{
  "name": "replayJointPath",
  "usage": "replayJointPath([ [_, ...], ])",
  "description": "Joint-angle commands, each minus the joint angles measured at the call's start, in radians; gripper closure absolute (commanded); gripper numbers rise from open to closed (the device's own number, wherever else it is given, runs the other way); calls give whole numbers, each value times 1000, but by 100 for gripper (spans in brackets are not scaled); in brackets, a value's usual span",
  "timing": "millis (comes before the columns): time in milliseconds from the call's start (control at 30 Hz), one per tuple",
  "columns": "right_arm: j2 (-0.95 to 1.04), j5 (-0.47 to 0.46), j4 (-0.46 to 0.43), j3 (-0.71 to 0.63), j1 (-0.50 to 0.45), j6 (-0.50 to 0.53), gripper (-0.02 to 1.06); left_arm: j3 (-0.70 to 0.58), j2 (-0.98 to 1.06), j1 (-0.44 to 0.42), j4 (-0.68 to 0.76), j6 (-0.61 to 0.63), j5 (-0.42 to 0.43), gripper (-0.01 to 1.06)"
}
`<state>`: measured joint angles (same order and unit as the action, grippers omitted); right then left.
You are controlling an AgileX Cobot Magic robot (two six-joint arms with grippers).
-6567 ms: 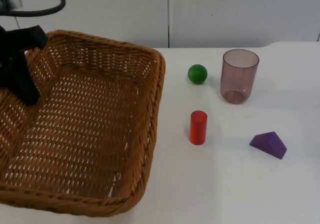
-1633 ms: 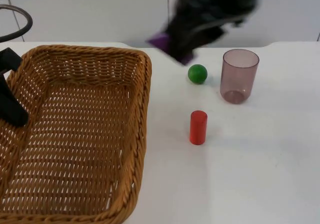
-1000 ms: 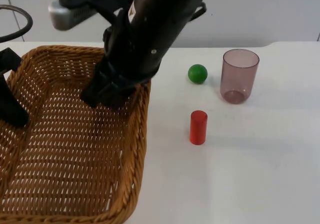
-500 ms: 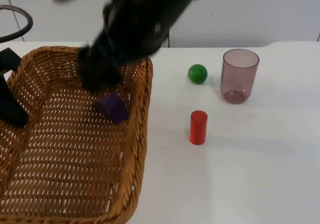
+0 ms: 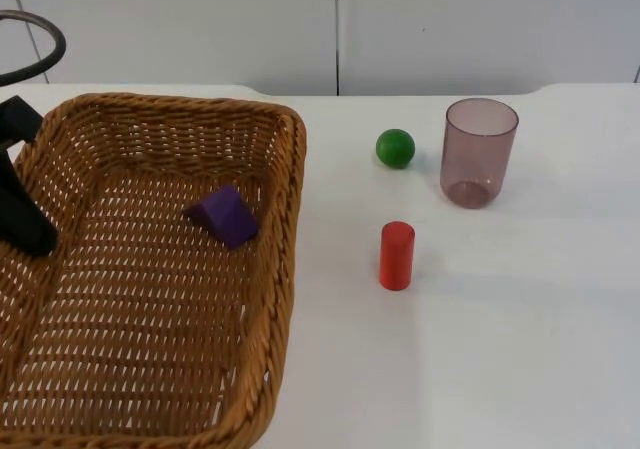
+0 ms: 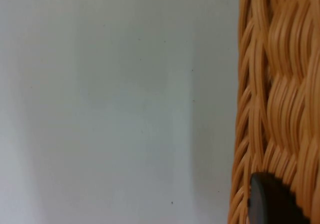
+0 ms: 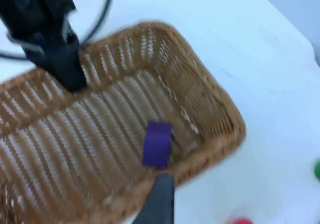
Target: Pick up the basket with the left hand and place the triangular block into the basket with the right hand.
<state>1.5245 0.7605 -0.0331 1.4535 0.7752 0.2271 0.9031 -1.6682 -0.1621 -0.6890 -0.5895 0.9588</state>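
Triangular block (image 5: 224,215) lies inside basket (image 5: 290,169), right of left gripper (image 5: 25,219), whose jaws clamp basket's left rim. Right gripper (image 7: 160,196) clear of basket's edge; jaw state unclear.

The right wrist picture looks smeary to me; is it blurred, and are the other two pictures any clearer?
Right wrist view: motion-blurred, yet the purple triangular block in the basket is recognisable. Top view: sharp, soft shadows beside the red cylinder. Left wrist view: soft, very close on the weave.

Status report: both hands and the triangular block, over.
Left hand grips brown wicker basket rim. Purple triangular block lies inside basket. Right hand clear of basket, jaw state unclear.
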Motion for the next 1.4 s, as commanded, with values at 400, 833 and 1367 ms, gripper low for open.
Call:
replayJointPath([
  [400,-376,-97,-2,-379,-36,-70,26,-1,12,-1,-32,39,-34,105],
  [833,-488,-39,-2,-379,-36,-106,26,92,-234,23,-89,-7,-157,105],
  [1367,-490,-16,4,-379,-36,-106,26,149,-376,24,-118,-64,-235,72],
])
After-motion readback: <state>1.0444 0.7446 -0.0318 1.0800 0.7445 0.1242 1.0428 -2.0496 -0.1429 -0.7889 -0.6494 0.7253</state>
